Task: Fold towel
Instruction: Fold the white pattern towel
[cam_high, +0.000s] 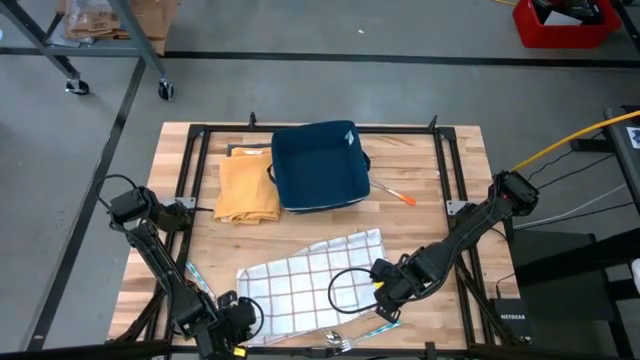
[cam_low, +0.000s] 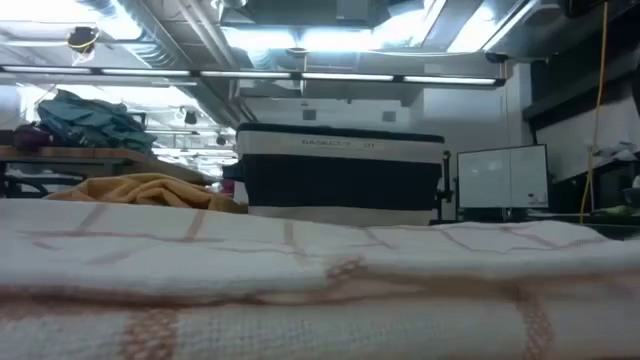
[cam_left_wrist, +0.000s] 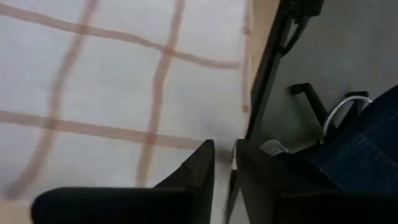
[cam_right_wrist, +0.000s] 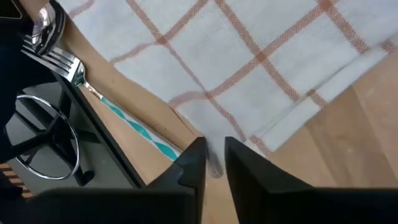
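Note:
A white towel with orange checks (cam_high: 310, 280) lies spread flat on the wooden table near its near edge, and it fills the foreground of the low view (cam_low: 320, 280). My left gripper (cam_high: 235, 318) sits at the towel's near-left side, its fingers nearly together (cam_left_wrist: 225, 167) at the towel's edge. My right gripper (cam_high: 385, 292) sits at the towel's near-right corner, its fingers nearly together (cam_right_wrist: 214, 160) above that corner. My left gripper hovers empty above the towel's hemmed edge (cam_left_wrist: 239, 134), low over the table. The towel lies flat and slack on the wood. My right gripper hovers empty above the towel's corner (cam_right_wrist: 210, 146). The towel lies flat on the table.
A dark blue bin (cam_high: 320, 165) stands at the far middle, with a folded orange-yellow cloth (cam_high: 248, 187) to its left and an orange-tipped tool (cam_high: 395, 193) to its right. A fork and spoon with teal-patterned handles (cam_right_wrist: 93, 93) lie by the near edge, beside the black frame rail (cam_high: 440, 180).

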